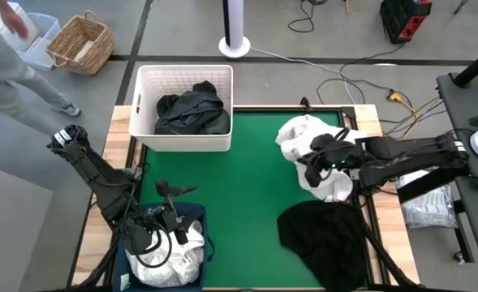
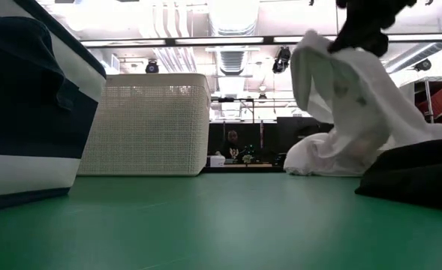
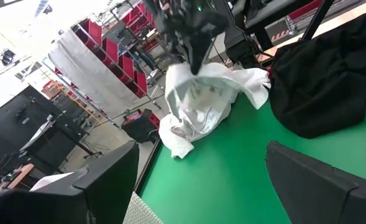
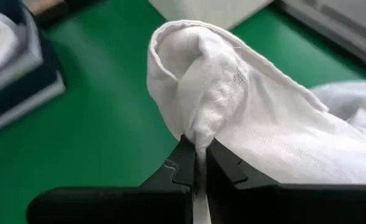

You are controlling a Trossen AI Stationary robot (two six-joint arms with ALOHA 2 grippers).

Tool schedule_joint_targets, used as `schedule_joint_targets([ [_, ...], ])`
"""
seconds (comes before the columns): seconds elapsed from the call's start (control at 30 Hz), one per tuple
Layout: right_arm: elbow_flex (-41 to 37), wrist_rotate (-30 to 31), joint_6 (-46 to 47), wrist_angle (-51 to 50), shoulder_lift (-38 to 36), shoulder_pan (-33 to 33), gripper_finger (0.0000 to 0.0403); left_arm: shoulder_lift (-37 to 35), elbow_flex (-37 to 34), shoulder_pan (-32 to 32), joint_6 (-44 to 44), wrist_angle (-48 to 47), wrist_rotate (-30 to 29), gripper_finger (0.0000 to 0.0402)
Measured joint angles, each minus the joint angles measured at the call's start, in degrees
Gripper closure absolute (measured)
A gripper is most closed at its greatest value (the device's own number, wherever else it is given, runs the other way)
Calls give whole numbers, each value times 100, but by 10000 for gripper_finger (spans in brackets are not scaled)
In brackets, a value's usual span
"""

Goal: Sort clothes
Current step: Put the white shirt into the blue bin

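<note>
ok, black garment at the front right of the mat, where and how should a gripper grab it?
Judgement only: the black garment lies in a low heap beside the white garment that the right gripper holds pinched and lifted. Come straight down from above and pinch a raised fold near its inner, mat-centre edge, where green mat gives clearance. The left gripper waits over the navy bin.

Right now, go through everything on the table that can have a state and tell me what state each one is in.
Right gripper: shut on the white garment.
White garment: pinched and partly lifted, the rest on the mat.
Left gripper: open, over the navy bin.
Navy bin: holds white clothes.
White lattice basket: holds dark clothes.
Black garment: heaped on the mat, untouched.
</note>
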Motion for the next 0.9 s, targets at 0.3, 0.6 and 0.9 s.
schedule_joint_targets([
  [0.3,1281,-69,-848,161,-93,9,393,0,0,23,4,190,402,78],
  [0.6,2809,-324,-1942,647,429,15,393,320,-90,858,951,1635,2463,78],
  [0.9,3575,-367,-2447,606,1090,13,393,702,-177,1525,1998,3693,2790,76],
])
